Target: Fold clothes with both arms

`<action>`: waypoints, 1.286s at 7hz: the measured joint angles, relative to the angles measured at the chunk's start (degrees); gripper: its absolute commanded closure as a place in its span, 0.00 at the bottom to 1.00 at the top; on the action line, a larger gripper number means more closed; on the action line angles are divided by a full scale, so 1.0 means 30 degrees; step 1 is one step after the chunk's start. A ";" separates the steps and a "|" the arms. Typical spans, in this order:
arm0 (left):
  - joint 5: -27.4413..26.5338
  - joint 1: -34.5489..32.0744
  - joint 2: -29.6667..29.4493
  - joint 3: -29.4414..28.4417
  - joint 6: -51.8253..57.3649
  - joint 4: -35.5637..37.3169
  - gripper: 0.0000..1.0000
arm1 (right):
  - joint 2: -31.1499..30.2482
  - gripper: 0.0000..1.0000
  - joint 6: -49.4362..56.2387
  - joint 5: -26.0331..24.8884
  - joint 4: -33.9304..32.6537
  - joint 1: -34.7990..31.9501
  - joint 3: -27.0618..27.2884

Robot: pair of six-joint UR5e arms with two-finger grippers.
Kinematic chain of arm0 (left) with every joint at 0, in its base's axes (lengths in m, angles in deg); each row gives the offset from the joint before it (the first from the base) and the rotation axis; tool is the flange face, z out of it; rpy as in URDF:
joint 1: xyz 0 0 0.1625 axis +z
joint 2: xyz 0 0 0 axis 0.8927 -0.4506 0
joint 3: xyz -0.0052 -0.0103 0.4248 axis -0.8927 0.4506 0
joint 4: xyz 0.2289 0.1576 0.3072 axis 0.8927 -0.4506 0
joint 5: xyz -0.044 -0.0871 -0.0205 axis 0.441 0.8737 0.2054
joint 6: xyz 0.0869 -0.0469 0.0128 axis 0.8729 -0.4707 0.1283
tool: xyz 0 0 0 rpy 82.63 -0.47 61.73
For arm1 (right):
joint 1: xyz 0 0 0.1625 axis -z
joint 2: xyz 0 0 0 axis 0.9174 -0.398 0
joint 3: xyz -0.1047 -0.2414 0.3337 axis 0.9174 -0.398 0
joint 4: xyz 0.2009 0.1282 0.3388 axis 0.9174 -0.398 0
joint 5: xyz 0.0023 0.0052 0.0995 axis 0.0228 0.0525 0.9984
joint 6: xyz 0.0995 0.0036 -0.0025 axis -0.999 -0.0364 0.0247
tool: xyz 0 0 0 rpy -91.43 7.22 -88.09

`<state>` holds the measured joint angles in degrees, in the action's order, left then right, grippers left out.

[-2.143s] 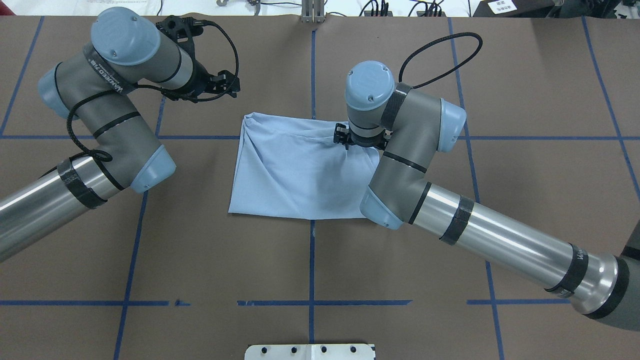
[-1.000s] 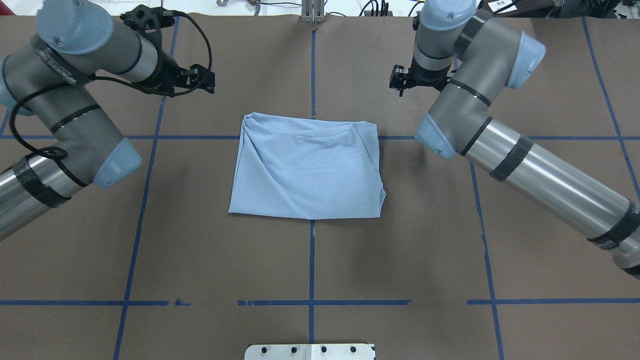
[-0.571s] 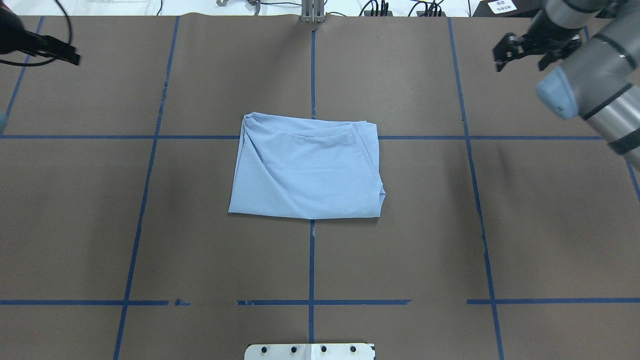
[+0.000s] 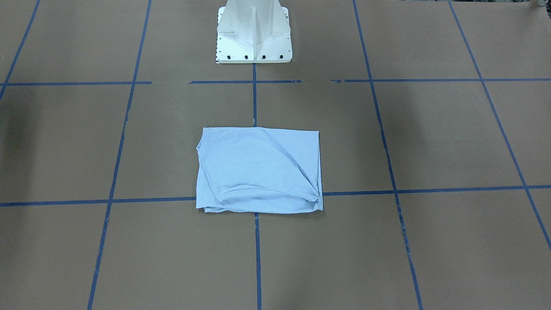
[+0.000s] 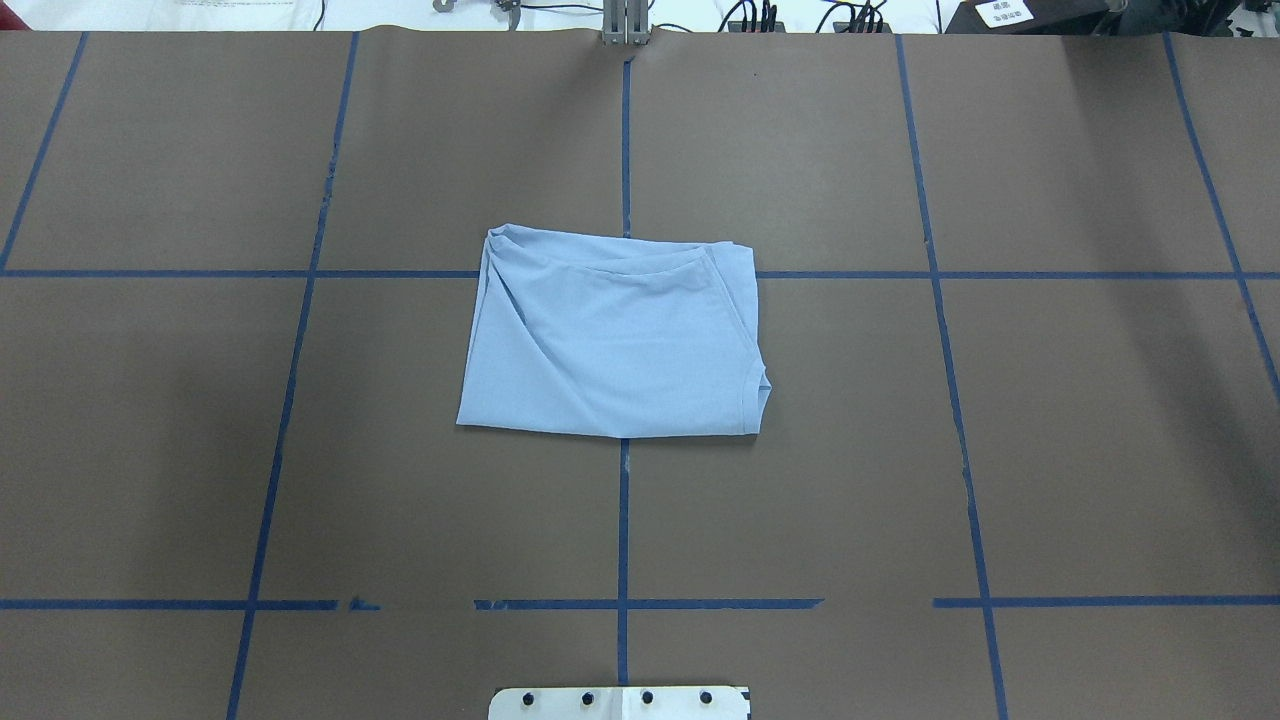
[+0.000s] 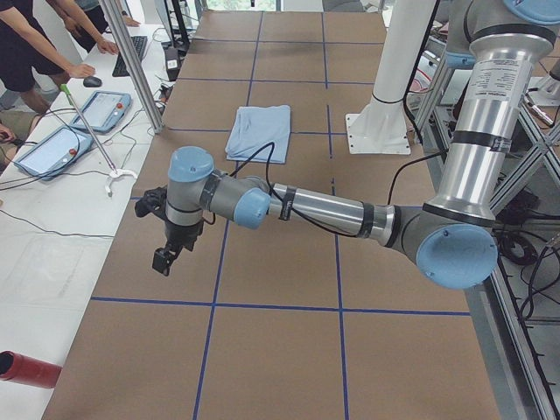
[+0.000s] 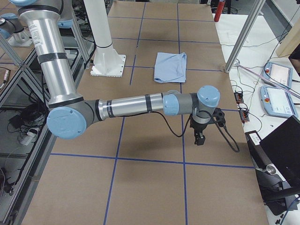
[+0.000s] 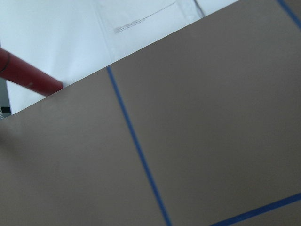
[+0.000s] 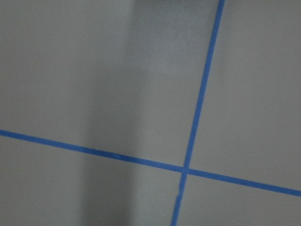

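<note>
Overhead exterior and front-facing views are centred on the pale-blue T-shirt [image 5: 610, 340], laid folded at the middle of the counter [image 5: 900, 450] over crossing blue tape lines [image 5: 150, 272]. The arms [image 6: 324, 210] are shown by the side views only: the left gripper [image 6: 164, 258] and the right gripper [image 7: 200, 139] are hung pointing down above opposite counter ends, well apart from the shirt. The left one's jaws are open; whether the right one's are open or closed cannot be told. Bare counter and tape are caught by the wrist cameras.

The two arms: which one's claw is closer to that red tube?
The left arm, nearest in the left side view: its claw hangs at the end where the red tube lies; the right arm reaches toward the opposite end.
</note>
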<state>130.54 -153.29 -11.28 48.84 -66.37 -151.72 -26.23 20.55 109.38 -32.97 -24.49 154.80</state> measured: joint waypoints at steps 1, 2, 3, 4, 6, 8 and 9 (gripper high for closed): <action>0.0814 -0.0466 0.0585 -0.0222 0.0526 -0.0108 0.00 | -0.0962 0.00 0.1453 0.0055 -0.0477 -0.1040 0.0420; 0.1124 -0.0637 0.0901 -0.0489 0.0412 -0.0680 0.00 | -0.2115 0.00 0.1916 -0.0041 -0.0658 -0.1499 0.1283; 0.1125 -0.0686 0.1451 -0.0822 0.0173 -0.1546 0.00 | -0.2960 0.00 0.2033 -0.0139 -0.0711 -0.1641 0.1872; 0.1122 -0.0650 0.2153 -0.1047 -0.0126 -0.2161 0.00 | -0.3359 0.00 0.1768 -0.0198 -0.0751 -0.1684 0.2108; 0.1059 -0.0294 0.2708 -0.0912 -0.2087 -0.2499 0.00 | -0.3444 0.00 -0.1199 -0.0225 -0.0757 -0.1379 0.2252; 0.1177 0.0741 0.2795 -0.0558 -0.3043 -0.2334 0.00 | -0.3283 0.00 -0.2860 -0.0222 -0.0709 -0.0455 0.2389; 0.1394 0.0959 0.2810 -0.0444 -0.3150 -0.2044 0.00 | -0.3251 0.00 -0.3067 -0.0221 -0.0699 -0.0078 0.2424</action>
<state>134.72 -150.41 -2.85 47.51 -75.82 -157.85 -35.98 11.35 108.72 -35.06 -24.73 162.08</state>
